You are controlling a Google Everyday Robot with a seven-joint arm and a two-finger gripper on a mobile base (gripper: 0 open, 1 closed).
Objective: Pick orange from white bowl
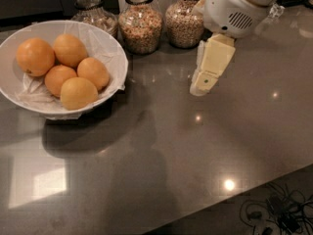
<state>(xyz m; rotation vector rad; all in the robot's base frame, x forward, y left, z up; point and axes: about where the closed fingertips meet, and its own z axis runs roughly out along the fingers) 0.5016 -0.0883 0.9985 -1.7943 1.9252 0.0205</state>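
The white bowl, lined with crumpled white paper, stands at the left of the dark counter and holds several fruits. The orange is the largest and deepest in colour, at the bowl's far left. A paler yellow-orange fruit lies at the bowl's front. My gripper hangs from the white arm housing at the upper right, cream fingers pointing down over the counter, well to the right of the bowl and apart from it. It holds nothing that I can see.
Three glass jars of grain stand along the back edge behind the bowl and arm. The counter's front edge runs diagonally at the lower right, with cables on the floor beyond it.
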